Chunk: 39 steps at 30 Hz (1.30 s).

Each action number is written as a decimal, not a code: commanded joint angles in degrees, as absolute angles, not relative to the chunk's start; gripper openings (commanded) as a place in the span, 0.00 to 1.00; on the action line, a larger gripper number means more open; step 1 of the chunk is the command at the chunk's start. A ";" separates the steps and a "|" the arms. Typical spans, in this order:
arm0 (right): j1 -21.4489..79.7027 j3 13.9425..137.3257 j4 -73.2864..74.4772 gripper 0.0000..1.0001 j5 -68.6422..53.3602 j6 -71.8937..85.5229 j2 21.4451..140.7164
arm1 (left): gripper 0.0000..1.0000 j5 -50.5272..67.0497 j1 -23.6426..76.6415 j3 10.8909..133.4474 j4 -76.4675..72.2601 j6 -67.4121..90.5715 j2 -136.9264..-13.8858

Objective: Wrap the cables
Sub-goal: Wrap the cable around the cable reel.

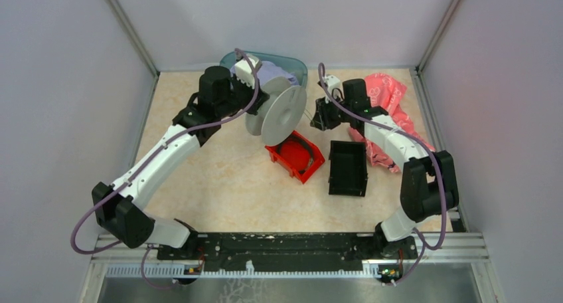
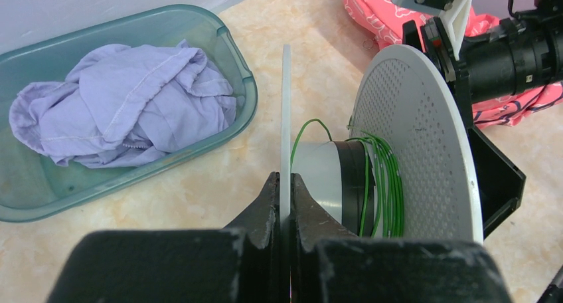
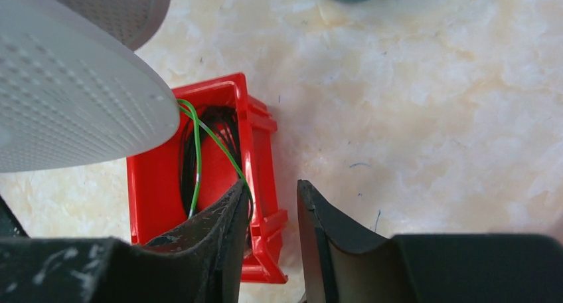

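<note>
At the back, near the middle, you've got a teal tub (image 2: 99, 191) on the table (image 1: 226, 177) with a crumpled lavender cloth (image 2: 126, 103) inside it. Just in front of the tub, your left gripper (image 2: 284, 183) is clamped tight on the thin near flange of the white spool (image 1: 282, 113), fingers pressed to both faces of the disc. The spool is held up off the table, axis roughly level. The green cable (image 2: 385, 183) has several turns round the spool core, bunched against the perforated far flange, and one loose loop stands up near the gripped flange. From the spool's rim a green strand runs across to your right gripper, above the red bin (image 3: 149, 197), which sits on the table directly below the spool. A dark coil (image 3: 192, 157) of thin wire lies in that bin, along its wall. The strand runs down right beside the inner edge of one finger of your right gripper (image 3: 271, 190); can't tell if it touches. That gripper hovers over the bin's edge with jaws parted, bare table showing through the gap, nothing between them. Right of the red bin, apart from it, is a black bin (image 1: 348, 168); contents not readable from the top view. Far right, a pink patterned cloth (image 1: 392, 94) lies bunched under and behind the right arm.
</note>
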<state>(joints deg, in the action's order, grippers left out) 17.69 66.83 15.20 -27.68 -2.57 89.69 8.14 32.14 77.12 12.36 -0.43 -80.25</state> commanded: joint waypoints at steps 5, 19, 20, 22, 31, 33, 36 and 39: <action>17.05 64.76 12.89 0.35 -30.86 -3.25 88.95 | 0.00 14.43 28.01 80.07 7.41 5.95 -77.09; 17.11 61.65 7.87 0.36 -40.87 0.76 88.06 | 0.00 25.54 20.90 77.58 2.89 22.03 -78.29; 17.09 61.57 7.07 0.36 -41.62 1.25 87.95 | 0.00 26.36 20.74 77.03 2.06 23.01 -78.42; 17.14 61.52 6.50 0.34 -42.34 1.53 87.69 | 0.00 27.62 20.34 76.04 0.39 25.26 -78.76; 17.14 59.27 4.55 0.06 -45.17 1.15 86.53 | 0.00 28.91 18.98 76.50 -0.18 27.48 -79.69; 17.14 58.73 2.31 0.00 -47.11 2.76 86.21 | 0.00 29.12 18.85 76.55 -0.13 28.16 -80.01; 17.13 56.52 -4.67 0.00 -50.30 7.27 85.22 | 0.00 29.88 18.57 76.42 -0.30 29.55 -80.48; 17.21 53.37 -16.32 0.00 -52.37 15.66 84.36 | 0.00 31.39 18.14 75.48 -1.77 32.01 -80.90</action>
<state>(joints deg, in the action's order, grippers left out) 17.45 55.64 0.54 -46.98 6.20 88.12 28.12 18.90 75.48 4.36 27.46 -80.82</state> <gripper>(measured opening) 0.009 0.041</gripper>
